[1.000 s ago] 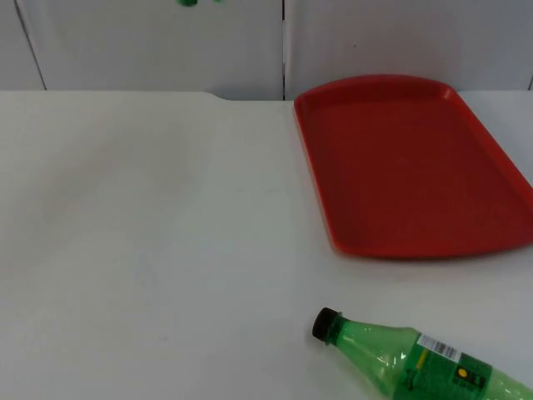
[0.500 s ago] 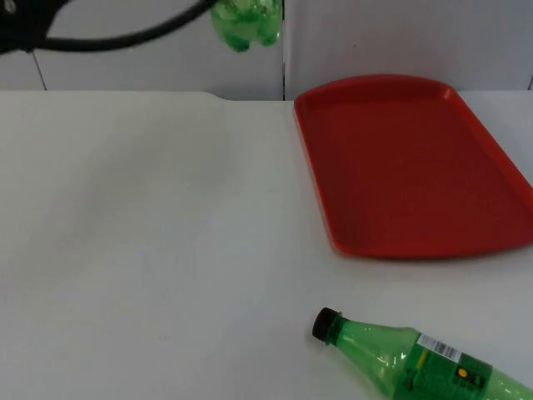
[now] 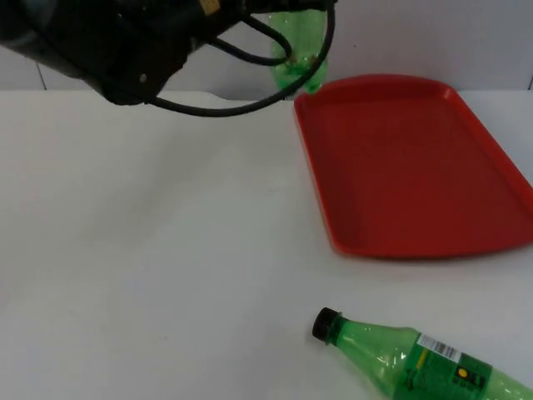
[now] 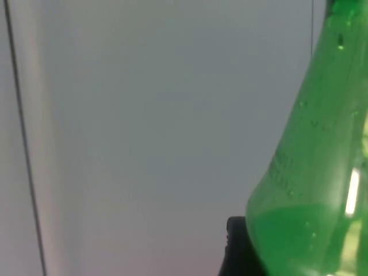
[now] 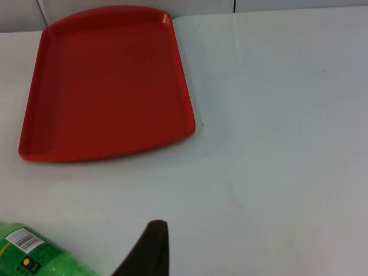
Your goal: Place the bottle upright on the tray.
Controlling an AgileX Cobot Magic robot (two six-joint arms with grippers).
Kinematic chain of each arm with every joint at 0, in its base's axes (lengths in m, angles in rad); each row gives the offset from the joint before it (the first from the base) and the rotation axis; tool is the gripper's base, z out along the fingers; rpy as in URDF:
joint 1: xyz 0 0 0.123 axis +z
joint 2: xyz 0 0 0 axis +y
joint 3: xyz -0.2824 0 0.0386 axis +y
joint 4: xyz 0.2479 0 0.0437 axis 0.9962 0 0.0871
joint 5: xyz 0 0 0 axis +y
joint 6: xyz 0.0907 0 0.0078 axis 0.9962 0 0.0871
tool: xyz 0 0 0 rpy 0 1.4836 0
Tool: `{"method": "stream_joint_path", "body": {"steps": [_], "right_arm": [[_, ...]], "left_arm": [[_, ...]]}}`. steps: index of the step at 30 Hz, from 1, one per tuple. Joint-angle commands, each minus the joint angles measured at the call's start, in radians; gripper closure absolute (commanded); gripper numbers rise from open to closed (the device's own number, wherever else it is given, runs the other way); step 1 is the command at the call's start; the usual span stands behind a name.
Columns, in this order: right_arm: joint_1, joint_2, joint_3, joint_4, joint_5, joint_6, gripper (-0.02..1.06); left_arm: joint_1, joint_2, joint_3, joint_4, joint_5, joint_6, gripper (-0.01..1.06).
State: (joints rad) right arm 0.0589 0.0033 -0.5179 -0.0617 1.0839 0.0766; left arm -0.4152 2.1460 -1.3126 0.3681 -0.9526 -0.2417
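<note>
We carry 1 green bottle in the left gripper, held off the table just beside the far left corner of the red tray, with its lobed base pointing down. In the left wrist view the bottle's shoulder runs along a black fingertip, so we judge the jaws closed on it, though they stand nearly half open.

The bottle is thin clear plastic and looks empty or nearly so. We judge it light, easy to dent under a hard squeeze, smooth enough to slip, and apt to tip on its small base. A hold on the firmer upper body near the shoulder seems best, with a gentle squeeze.

A second green bottle with a black cap lies on its side on the white table, well apart from the tray on the near side. The right wrist view takes in its labelled end beside a black fingertip; the right arm waits, and we cannot tell its jaw state.

The tray is bare, and we see nothing between the held bottle and its floor but the low raised rim.
</note>
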Motion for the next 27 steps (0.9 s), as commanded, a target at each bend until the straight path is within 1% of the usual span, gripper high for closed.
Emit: {"method": "stream_joint_path", "body": {"steps": [1, 4, 6, 7, 12, 13, 14, 16, 20, 21, 24, 26, 27], "right_arm": [[-0.005, -0.003, 0.001, -0.005, -0.006, -0.003, 0.0], [-0.005, -0.003, 0.001, -0.005, -0.006, -0.003, 0.0], [-0.005, -0.003, 0.001, -0.005, -0.006, -0.003, 0.0], [-0.005, -0.003, 0.001, -0.005, -0.006, -0.003, 0.0], [-0.005, -0.003, 0.001, -0.005, -0.006, -0.003, 0.0], [-0.005, -0.003, 0.001, -0.005, -0.006, -0.003, 0.0], [-0.005, -0.003, 0.001, -0.005, -0.006, -0.003, 0.0], [-0.005, -0.003, 0.001, -0.005, -0.006, -0.003, 0.0], [-0.005, -0.003, 0.001, -0.005, -0.006, -0.003, 0.0], [-0.005, -0.003, 0.001, -0.005, -0.006, -0.003, 0.0], [-0.005, -0.003, 0.001, -0.005, -0.006, -0.003, 0.0], [-0.005, -0.003, 0.001, -0.005, -0.006, -0.003, 0.0], [-0.005, -0.003, 0.001, -0.005, -0.006, -0.003, 0.0]], "left_arm": [[-0.003, 0.03, -0.037, 0.019, -0.031, -0.014, 1.05], [-0.015, 0.095, -0.109, 0.023, -0.031, -0.062, 1.05], [-0.027, 0.138, -0.164, 0.037, -0.03, -0.062, 1.05], [-0.027, 0.138, -0.164, 0.037, -0.03, -0.062, 1.05], [-0.056, 0.264, -0.326, 0.041, -0.022, -0.062, 1.05], [-0.056, 0.264, -0.326, 0.041, -0.022, -0.062, 1.05], [-0.062, 0.292, -0.36, 0.041, -0.017, -0.062, 1.05], [-0.073, 0.343, -0.447, 0.044, 0.01, -0.062, 1.05], [-0.08, 0.444, -0.616, 0.044, 0.098, -0.062, 1.05], [-0.08, 0.444, -0.616, 0.044, 0.098, -0.062, 1.05], [-0.08, 0.52, -0.728, 0.044, 0.119, -0.062, 1.05], [-0.08, 0.564, -0.794, 0.044, 0.153, -0.058, 1.05], [-0.08, 0.564, -0.794, 0.044, 0.153, -0.058, 1.05]]}}
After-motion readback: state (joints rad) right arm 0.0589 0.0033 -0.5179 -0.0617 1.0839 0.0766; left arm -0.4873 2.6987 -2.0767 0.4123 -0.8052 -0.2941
